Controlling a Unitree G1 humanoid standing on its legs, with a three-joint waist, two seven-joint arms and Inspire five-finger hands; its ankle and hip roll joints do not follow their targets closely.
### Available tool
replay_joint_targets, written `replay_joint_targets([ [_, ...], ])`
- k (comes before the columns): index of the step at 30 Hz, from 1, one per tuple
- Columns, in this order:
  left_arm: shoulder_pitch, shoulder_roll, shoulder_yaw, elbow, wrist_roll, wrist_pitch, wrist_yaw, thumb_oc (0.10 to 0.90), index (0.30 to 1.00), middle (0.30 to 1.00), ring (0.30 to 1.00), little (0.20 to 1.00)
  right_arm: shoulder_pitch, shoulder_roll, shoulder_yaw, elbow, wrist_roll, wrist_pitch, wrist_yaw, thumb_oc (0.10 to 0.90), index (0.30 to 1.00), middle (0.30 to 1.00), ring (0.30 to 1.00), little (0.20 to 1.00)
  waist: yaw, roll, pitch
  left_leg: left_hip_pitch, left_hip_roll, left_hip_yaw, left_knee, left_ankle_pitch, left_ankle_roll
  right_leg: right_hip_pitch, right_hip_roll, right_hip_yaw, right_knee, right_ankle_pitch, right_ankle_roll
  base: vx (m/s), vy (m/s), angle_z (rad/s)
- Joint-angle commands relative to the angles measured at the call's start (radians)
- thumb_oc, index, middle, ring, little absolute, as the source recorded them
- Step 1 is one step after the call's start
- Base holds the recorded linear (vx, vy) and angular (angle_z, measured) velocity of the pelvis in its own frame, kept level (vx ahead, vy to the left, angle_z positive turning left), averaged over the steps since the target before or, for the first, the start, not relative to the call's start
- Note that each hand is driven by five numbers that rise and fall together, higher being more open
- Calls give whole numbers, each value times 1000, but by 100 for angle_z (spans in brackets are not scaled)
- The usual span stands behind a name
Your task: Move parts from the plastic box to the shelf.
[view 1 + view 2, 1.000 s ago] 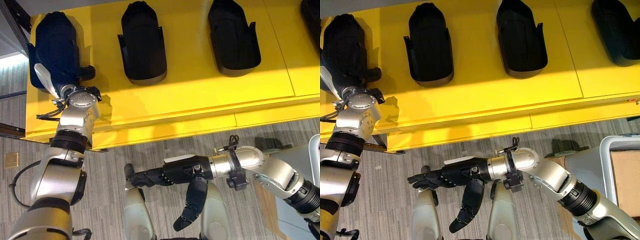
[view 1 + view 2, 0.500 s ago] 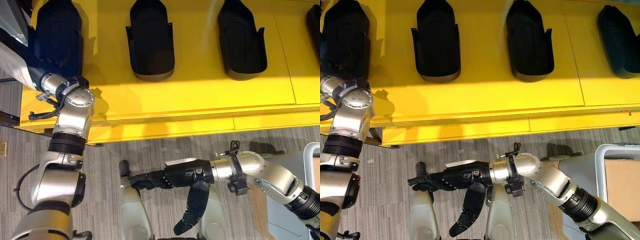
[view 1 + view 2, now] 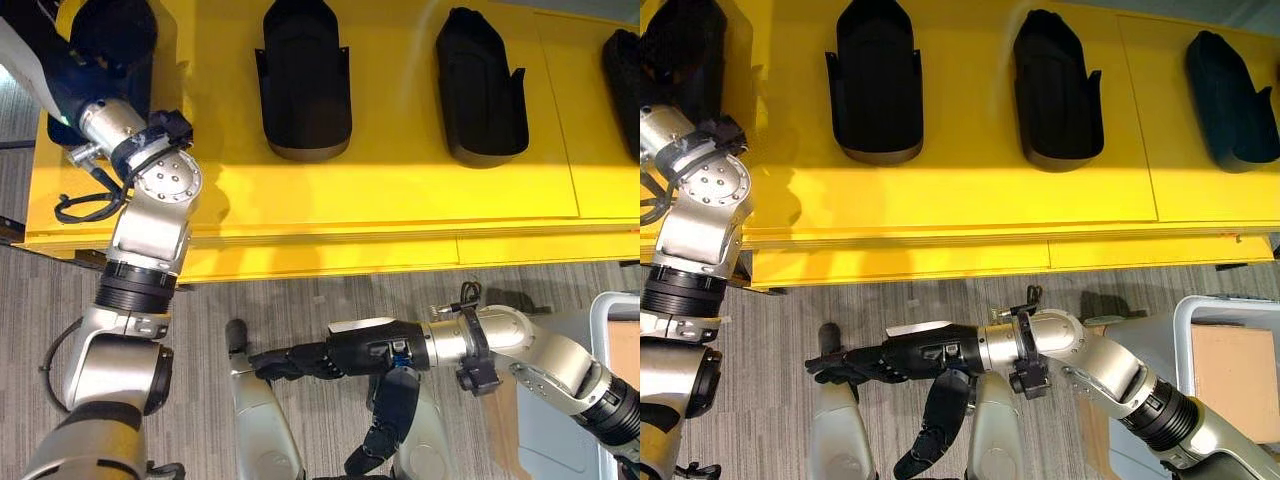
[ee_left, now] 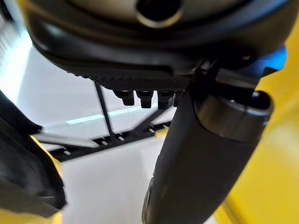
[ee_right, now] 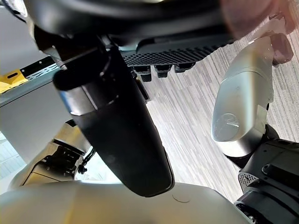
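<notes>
Several black moulded parts lie in a row on the yellow shelf [image 3: 400, 200]: the leftmost part [image 3: 115, 35], a second part [image 3: 305, 80], a third part [image 3: 480, 85] and a fourth part [image 3: 1230, 95]. My left hand [image 3: 65, 85] is at the shelf's far left corner, beside the leftmost part; its thumb [image 4: 201, 154] stands free and the hand is open with nothing in it. My right hand [image 3: 345, 355] hovers low over the floor in front of the shelf, open and empty, its fingers [image 3: 285, 362] stretched out straight.
The grey plastic box [image 3: 1230, 310] stands at the lower right, with a brown cardboard sheet [image 3: 1235, 380] inside it. Grey striped carpet [image 3: 300, 300] lies between the shelf and me. Bare yellow surface runs along the shelf's front edge.
The camera has shifted. My left hand has risen beside the leftmost part. The right hand has stayed low and open.
</notes>
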Motion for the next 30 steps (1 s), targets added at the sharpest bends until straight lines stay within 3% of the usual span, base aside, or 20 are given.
replay_joint_targets([
  [1, -110, 61, -19, -134, 121, -65, -21, 900, 1000, 1000, 1000, 1000, -24, 81, -62, -114, 101, -112, 15, 900, 1000, 1000, 1000, 1000, -8, -62, -13, 31, 11, 23, 73, -87, 15, 112, 33, -30, -158, 73, -64, -12, -79, -3],
  [5, -91, 68, -19, -217, 234, -64, -61, 900, 1000, 1000, 1000, 1000, 0, 89, -67, -121, 91, -137, 7, 900, 1000, 1000, 1000, 1000, 2, -64, -14, 32, 10, 14, 68, -81, 15, 128, 38, -43, -180, 84, -64, -8, -81, 2],
  [8, -45, 73, -10, -261, 269, -7, -110, 900, 1000, 1000, 1000, 1000, 13, 97, -59, -114, 93, -166, 0, 900, 1000, 1000, 1000, 1000, 14, -68, -19, 39, 6, 2, 67, -84, 15, 147, 39, -49, -194, 89, -61, 23, -90, 9],
  [12, 11, 97, 0, -242, 288, -38, -142, 900, 1000, 1000, 1000, 1000, 29, 102, -59, -101, 80, -184, -8, 900, 1000, 1000, 1000, 1000, 25, -60, -24, 42, -5, -8, 69, -86, 18, 164, 34, -60, -211, 92, -61, 24, -50, 9],
  [15, 132, 104, 24, -316, 315, -44, -229, 900, 1000, 1000, 1000, 1000, 55, 115, -65, -105, 63, -195, -34, 900, 1000, 1000, 1000, 1000, 54, -53, -24, 37, -17, -31, 72, -87, 19, 179, 29, -75, -217, 90, -58, 29, -89, 5],
  [22, 382, 131, 101, -515, 526, -187, -263, 900, 1000, 1000, 1000, 1000, 115, 116, -40, -92, 21, -266, -103, 900, 1000, 1000, 1000, 1000, 131, -40, -13, 30, -49, -87, 78, -88, 19, 225, 14, -113, -227, 80, -56, 31, -93, 16],
  [30, 414, 153, 113, -549, 544, -282, -301, 900, 1000, 1000, 1000, 1000, 158, 133, -38, -73, -10, -315, -131, 900, 1000, 1000, 1000, 1000, 164, -33, -30, 36, -60, -122, 63, -77, 14, 285, 9, -147, -283, 92, -42, 21, -69, 13],
])
